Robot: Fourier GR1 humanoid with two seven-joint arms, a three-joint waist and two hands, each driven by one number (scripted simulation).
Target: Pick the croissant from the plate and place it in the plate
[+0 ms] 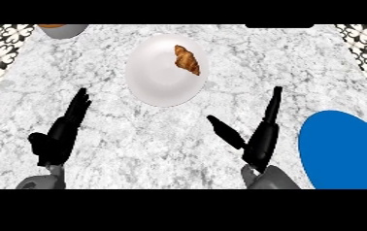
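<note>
The croissant [187,59] lies on the white plate [154,79], in the plate's upper right part, near the rim. Its long axis runs from upper left to lower right. Nothing touches it.

The white plate stands on the marble table [143,138], in the middle of the far half of the view. A blue plate [337,147] stands at the right edge of the view, nearer the robot, and is partly cut off by that edge. The two plates are well apart.

Left hand [61,133]: at the lower left, above the table, below and to the left of the white plate. Its fingers are straight and lie close together, pointing away from the robot and slightly to the right. It holds nothing and does not touch the plate.

Right hand [261,140]: at the lower right, between the white plate and the blue plate, nearer to the blue one. Its fingers are straight and point away from the robot. Its thumb is spread out to the left. It holds nothing and touches neither plate.

A grey bowl [68,30] stands at the far left corner of the table, cut off by the upper edge of the view. Something orange-brown shows inside it; what it is cannot be told. A patterned black-and-white surface [16,36] borders the table at both far corners.
</note>
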